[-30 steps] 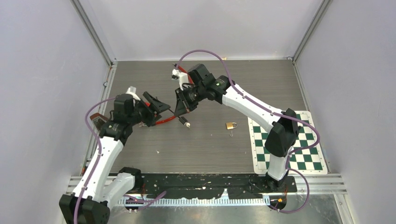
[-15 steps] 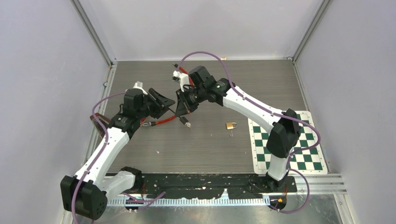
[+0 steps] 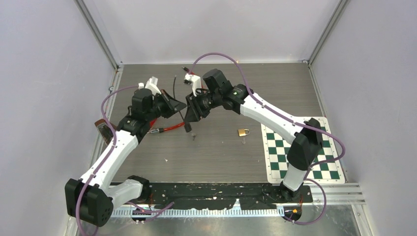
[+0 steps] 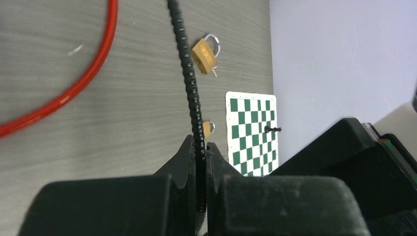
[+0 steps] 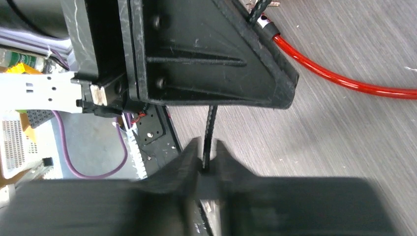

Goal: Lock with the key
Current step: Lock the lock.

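Note:
A brass padlock lies on the table right of centre, and the key sticks out just below it. The left wrist view shows the padlock and key far ahead. My left gripper is shut on a thin black ribbed cable. My right gripper faces it closely. Its jaws stand slightly apart, with the same black cable running loosely between them. Neither gripper is near the padlock.
A red cable curves across the table under the left arm. A small brass piece lies beyond the left fingers. A green-and-white chequered mat lies at the right. Walls enclose three sides.
My left gripper has moved up and right to meet the right gripper and has shut on the black cable. The right gripper's jaws have loosened from shut.

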`<action>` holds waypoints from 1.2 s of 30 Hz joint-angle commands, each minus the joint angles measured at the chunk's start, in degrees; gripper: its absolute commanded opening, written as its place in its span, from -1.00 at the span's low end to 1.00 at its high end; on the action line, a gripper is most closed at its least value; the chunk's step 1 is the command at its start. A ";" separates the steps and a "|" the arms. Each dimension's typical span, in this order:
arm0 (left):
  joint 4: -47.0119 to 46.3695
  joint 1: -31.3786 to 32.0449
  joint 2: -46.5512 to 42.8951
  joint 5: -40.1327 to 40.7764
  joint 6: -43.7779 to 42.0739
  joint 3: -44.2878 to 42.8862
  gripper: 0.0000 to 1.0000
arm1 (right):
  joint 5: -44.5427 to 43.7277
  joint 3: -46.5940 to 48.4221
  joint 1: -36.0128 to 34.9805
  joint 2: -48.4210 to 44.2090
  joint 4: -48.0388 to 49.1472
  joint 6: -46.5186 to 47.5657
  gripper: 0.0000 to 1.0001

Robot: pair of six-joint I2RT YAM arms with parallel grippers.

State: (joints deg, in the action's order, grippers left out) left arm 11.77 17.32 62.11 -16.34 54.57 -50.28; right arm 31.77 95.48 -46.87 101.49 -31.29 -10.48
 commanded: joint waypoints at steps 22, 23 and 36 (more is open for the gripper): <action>-18.90 0.89 -5.27 -30.59 -29.33 -3.44 -1.00 | 7.90 -12.79 9.77 -15.12 46.53 -31.90 0.32; -19.20 1.02 -5.12 -31.66 -29.30 -3.53 -1.00 | 8.02 -12.39 9.69 -14.84 48.02 -32.79 0.32; -19.03 1.14 -2.91 -33.44 -29.57 -6.75 -1.00 | 12.78 -8.15 8.84 -8.91 53.11 -38.74 -0.39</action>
State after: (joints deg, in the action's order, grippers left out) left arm -4.03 18.28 58.65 -48.38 26.26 -53.19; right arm 41.98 84.25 -37.45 92.23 16.84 -46.78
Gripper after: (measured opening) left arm 0.011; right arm 0.362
